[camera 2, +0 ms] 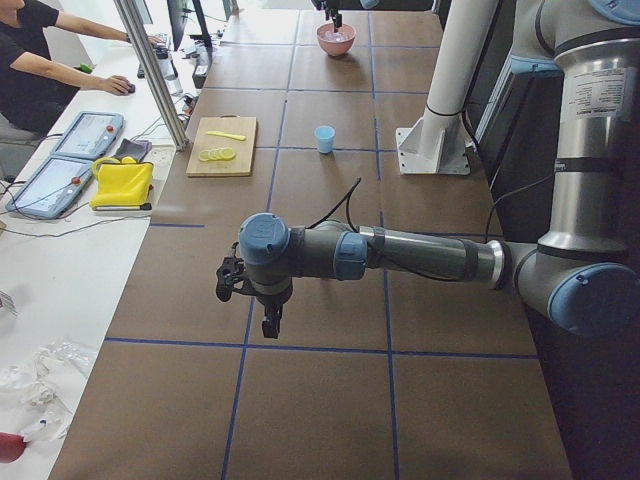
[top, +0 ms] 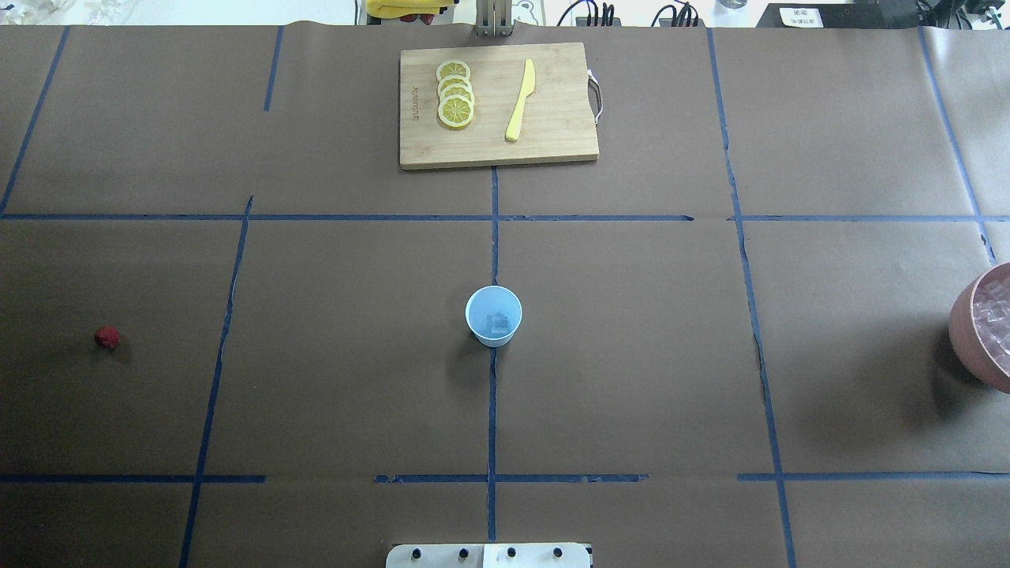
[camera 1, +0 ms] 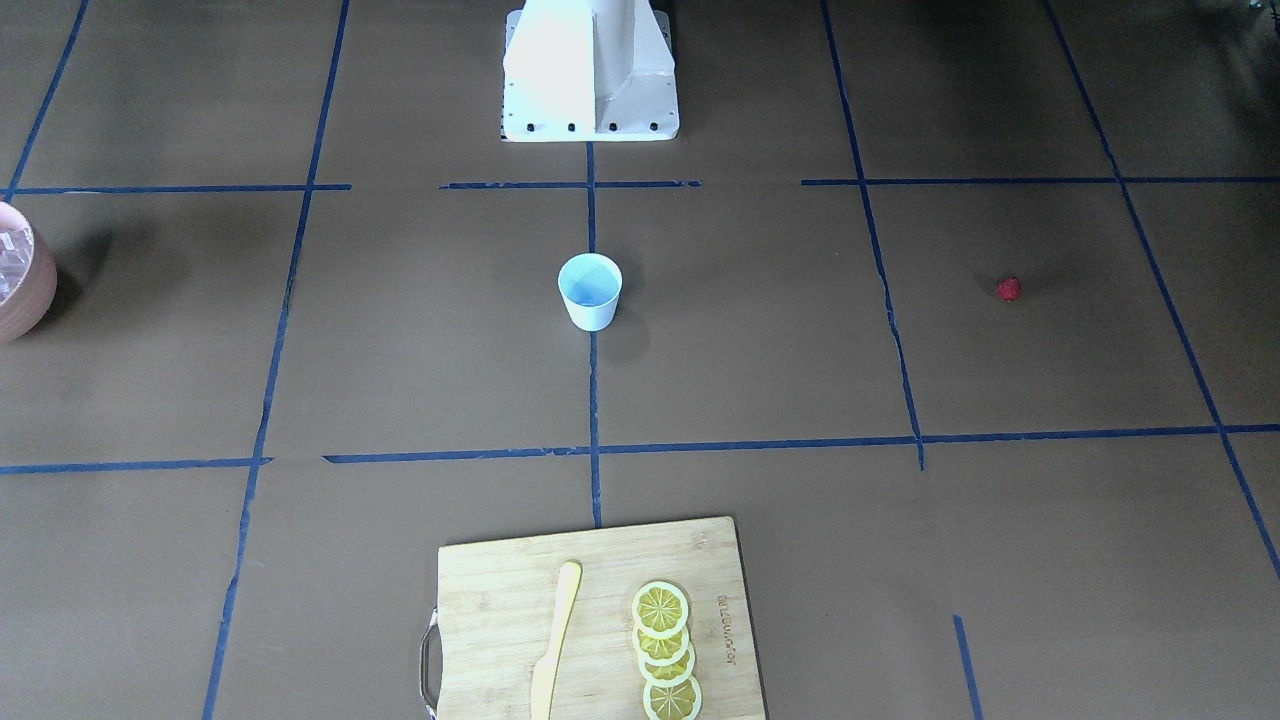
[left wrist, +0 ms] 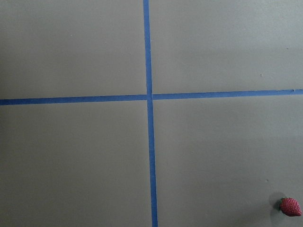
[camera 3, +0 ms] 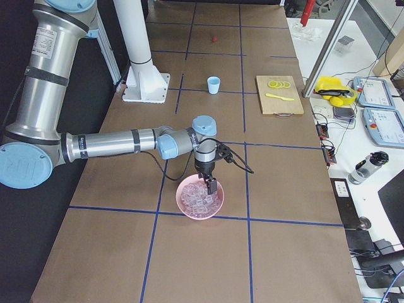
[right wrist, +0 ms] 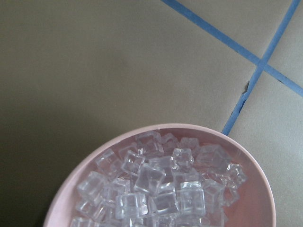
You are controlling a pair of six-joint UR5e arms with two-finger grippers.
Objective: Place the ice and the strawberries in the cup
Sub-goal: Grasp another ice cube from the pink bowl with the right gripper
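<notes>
The white cup (top: 494, 315) with a pale blue inside stands upright at the table's middle, also in the front view (camera 1: 590, 290); one clear ice cube (top: 497, 323) lies in it. The red strawberry (top: 106, 338) lies alone on the table's left side and shows at the left wrist view's lower right corner (left wrist: 289, 206). The ice (right wrist: 149, 177) fills the pink bowl (right wrist: 199, 128). My right gripper (camera 3: 211, 187) points down into the bowl (camera 3: 180, 189); I cannot tell if it is open or shut. My left gripper (camera 2: 270, 326) hangs above the table; I cannot tell its state.
A wooden cutting board (top: 497, 150) with lemon slices (top: 455, 102) and a yellow knife (top: 520, 99) lies at the far middle edge. The pink bowl (top: 959, 327) sits at the table's right edge. Operators and tablets are beyond the far side.
</notes>
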